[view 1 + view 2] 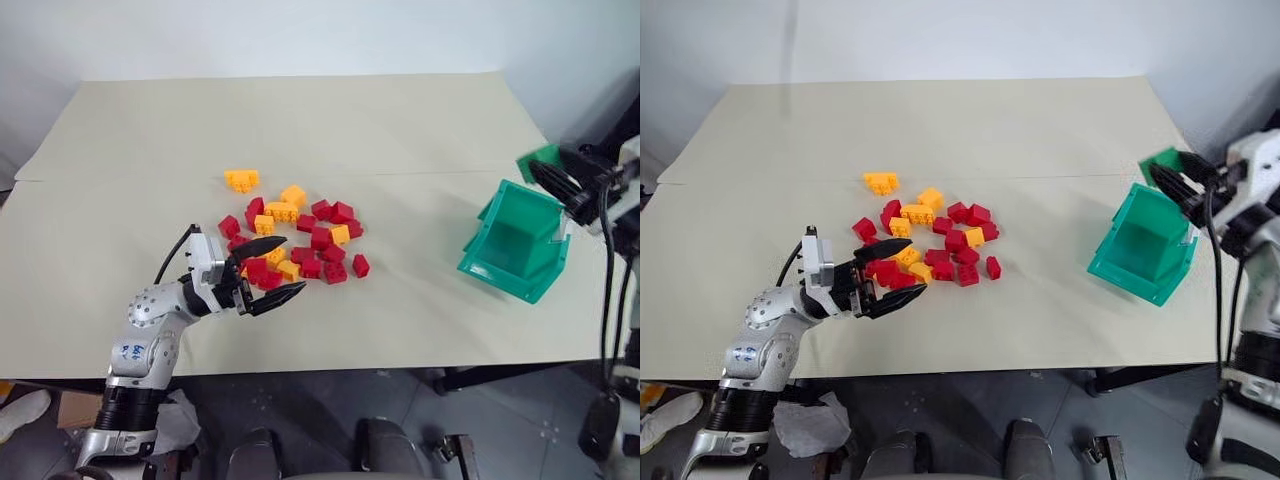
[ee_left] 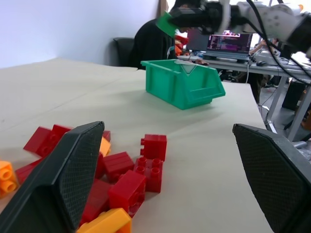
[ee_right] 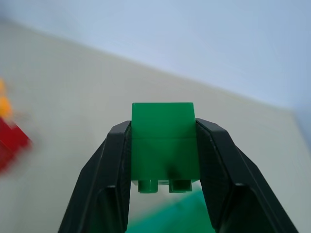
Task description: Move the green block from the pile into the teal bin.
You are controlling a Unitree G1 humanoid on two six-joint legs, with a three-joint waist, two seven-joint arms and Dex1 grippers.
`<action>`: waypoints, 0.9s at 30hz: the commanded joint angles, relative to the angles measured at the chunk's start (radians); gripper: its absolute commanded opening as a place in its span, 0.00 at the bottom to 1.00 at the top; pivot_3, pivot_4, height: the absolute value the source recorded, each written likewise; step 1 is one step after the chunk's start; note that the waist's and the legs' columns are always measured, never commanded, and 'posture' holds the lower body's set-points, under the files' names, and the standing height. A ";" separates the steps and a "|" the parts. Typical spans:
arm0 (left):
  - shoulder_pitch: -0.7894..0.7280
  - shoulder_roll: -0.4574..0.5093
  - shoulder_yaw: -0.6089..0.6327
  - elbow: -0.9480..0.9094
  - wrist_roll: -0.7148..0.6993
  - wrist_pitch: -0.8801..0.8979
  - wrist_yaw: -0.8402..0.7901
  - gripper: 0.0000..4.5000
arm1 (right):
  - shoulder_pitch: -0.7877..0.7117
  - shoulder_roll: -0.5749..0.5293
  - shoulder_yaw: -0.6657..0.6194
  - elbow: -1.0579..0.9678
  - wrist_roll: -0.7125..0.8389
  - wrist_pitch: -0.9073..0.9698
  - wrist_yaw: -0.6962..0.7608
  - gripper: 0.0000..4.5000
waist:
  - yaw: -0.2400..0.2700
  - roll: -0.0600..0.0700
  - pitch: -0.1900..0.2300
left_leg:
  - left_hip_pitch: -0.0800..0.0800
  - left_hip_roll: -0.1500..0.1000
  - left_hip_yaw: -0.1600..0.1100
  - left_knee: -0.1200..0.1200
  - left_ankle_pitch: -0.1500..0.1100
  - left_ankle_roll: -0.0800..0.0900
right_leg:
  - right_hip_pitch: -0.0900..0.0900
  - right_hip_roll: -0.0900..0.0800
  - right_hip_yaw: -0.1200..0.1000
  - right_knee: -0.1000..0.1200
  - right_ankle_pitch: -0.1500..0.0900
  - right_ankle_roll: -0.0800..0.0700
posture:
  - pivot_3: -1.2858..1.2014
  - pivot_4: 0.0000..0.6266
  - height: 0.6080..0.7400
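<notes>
Right hand: squeezes the green block above the teal bin
Left hand: wide open, empty, by the pile

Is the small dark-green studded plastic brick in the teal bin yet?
Not yet: the green brick is clamped in the right claw above the teal bin.

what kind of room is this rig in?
Likely a lab or office workspace: a paper-covered table with toy bricks and a teal bin, and behind it a desk with a lit laptop and a seated person.
</notes>
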 commanded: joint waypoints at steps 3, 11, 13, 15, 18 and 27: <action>-0.044 -0.006 0.002 0.049 0.017 -0.039 -0.032 1.00 | 0.058 -0.020 0.019 0.027 -0.034 -0.016 -0.075 0.33 | 0.006 0.000 0.000 | 0.000 0.000 0.000 0.001 0.000 0.000 | 0.000 0.000 0.000 0.000 0.000 0.000 | 0.52 0.24 1.00; -0.045 0.017 0.031 0.058 0.020 -0.041 -0.037 1.00 | 0.109 -0.050 0.014 0.000 -0.002 0.019 -0.086 0.86 | 0.010 0.000 0.000 | 0.000 0.000 0.000 0.001 0.000 0.000 | 0.000 0.000 0.000 0.000 0.000 0.000 | 0.52 0.24 1.00; -0.040 0.023 0.035 0.057 0.028 -0.036 -0.026 1.00 | 0.125 -0.054 -0.007 -0.020 0.025 0.002 -0.067 0.99 | 0.010 0.000 0.000 | 0.000 0.000 0.000 0.001 0.000 0.000 | 0.000 0.000 0.000 0.000 0.000 0.000 | 0.52 0.24 1.00; -0.036 0.032 0.047 0.057 0.040 -0.043 -0.013 1.00 | 0.159 -0.052 -0.031 -0.067 0.079 -0.051 0.013 0.99 | 0.010 0.000 0.000 | 0.000 0.000 0.000 0.001 0.000 0.000 | 0.000 0.000 0.000 0.000 0.000 0.000 | 0.52 0.24 1.00; -0.027 0.057 0.076 0.059 0.049 -0.053 0.001 1.00 | 0.205 -0.040 -0.065 -0.137 0.147 -0.108 0.090 0.99 | 0.010 0.000 0.000 | 0.000 0.000 0.000 0.001 0.000 0.000 | 0.000 0.000 0.000 0.000 0.000 0.000 | 0.52 0.24 1.00; 0.039 0.147 0.148 0.073 0.064 -0.056 -0.003 1.00 | 0.363 0.005 -0.055 -0.405 0.265 -0.121 0.154 0.99 | 0.012 0.000 0.000 | 0.000 0.000 0.000 0.001 0.000 0.001 | 0.000 0.000 0.000 0.000 0.000 0.000 | 0.52 0.24 1.00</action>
